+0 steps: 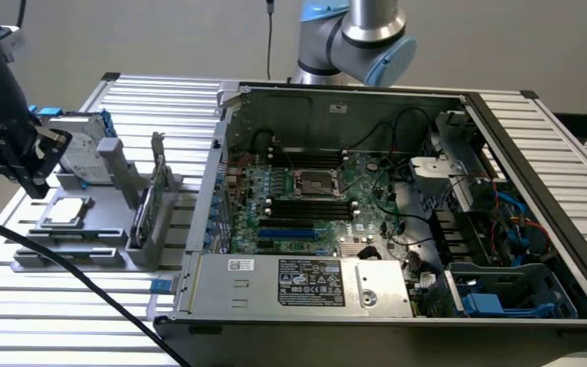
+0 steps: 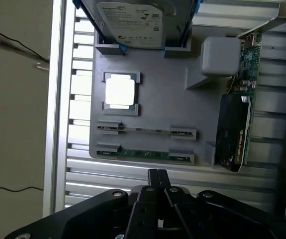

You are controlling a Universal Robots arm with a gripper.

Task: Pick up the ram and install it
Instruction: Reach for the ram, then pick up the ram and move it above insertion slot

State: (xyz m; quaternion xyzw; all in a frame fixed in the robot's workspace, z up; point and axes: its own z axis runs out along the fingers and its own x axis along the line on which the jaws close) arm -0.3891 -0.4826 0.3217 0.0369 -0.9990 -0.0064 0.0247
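**Gripper clenched and empty over the parts tray; ram sits in its holder**

Exterior view: I have my gripper [image 1: 34, 182] at the exterior view's far left, hanging above one end of the grey parts tray [image 1: 79, 256] on the slatted table [image 1: 28, 336]. On that tray I can make out a hard drive [image 1: 74, 138], a processor chip [image 1: 66, 212] and a graphics card [image 1: 153, 206] standing on edge. Toward the exterior view's right lies the open computer case [image 1: 345, 99]. Its motherboard [image 1: 273, 191] faces up, with black memory slots [image 1: 309, 206] beside the processor socket [image 1: 314, 182]. The power supply [image 1: 304, 283] lies along the near side.

Wrist view: my fingers [image 2: 152, 177] are pressed together tip to tip with nothing between them. The ram [image 2: 145, 154] stands on its long edge in the tray's outermost pair of holders, the row closest to my fingertips, and I am not touching it. A second ram stick [image 2: 145, 131] sits in the next row, between the first and the processor chip. The hard drive lies beyond the chip, and the graphics card runs past one end of both rows.
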